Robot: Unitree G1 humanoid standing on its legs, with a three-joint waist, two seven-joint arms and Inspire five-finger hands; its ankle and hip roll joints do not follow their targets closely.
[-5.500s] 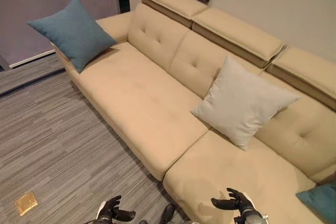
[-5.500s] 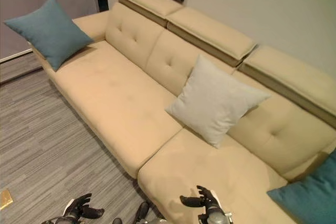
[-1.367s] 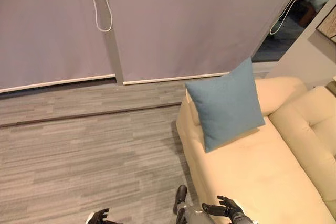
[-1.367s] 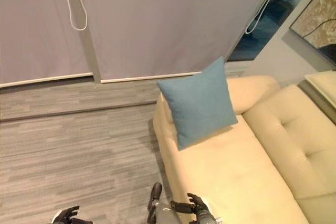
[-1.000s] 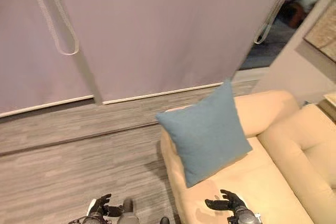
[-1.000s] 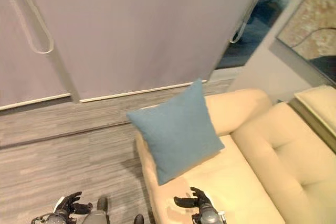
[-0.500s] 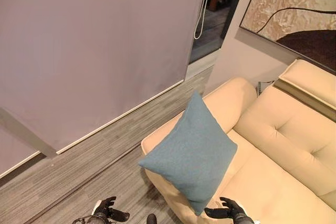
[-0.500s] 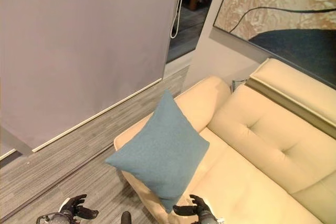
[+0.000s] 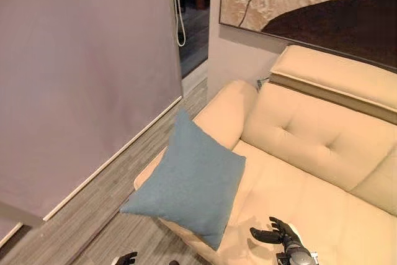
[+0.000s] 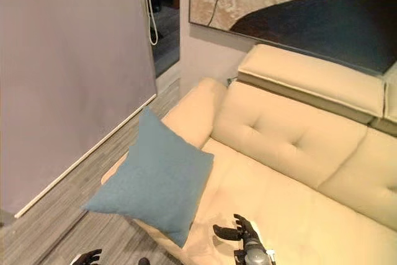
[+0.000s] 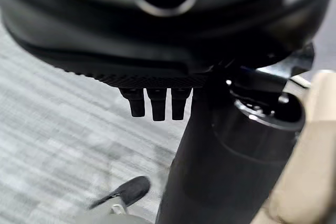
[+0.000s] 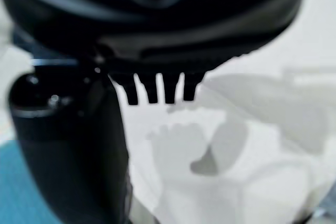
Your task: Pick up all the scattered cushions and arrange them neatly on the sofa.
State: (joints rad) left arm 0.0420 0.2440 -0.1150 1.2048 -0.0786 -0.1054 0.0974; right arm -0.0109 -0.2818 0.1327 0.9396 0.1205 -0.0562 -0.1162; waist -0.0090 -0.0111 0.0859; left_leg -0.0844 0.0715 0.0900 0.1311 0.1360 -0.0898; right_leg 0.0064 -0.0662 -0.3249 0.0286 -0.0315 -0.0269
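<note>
blue cushion (image 9: 189,181) propped on cream sofa (image 9: 310,172) by armrest.

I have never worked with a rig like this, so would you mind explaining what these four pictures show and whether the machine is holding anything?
This is a two-legged humanoid robot with dark hands. The two wide pictures come from a stereo camera on its head, looking down. They show a cream upholstered sofa with a square blue fabric cushion leaning at its armrest end, above grey striped flooring. The right hand hovers over the seat, fingers relaxed, holding nothing. The left hand shows at the bottom edge, over the floor. The two close pictures come from cameras on each wrist, looking along the hand.
</note>
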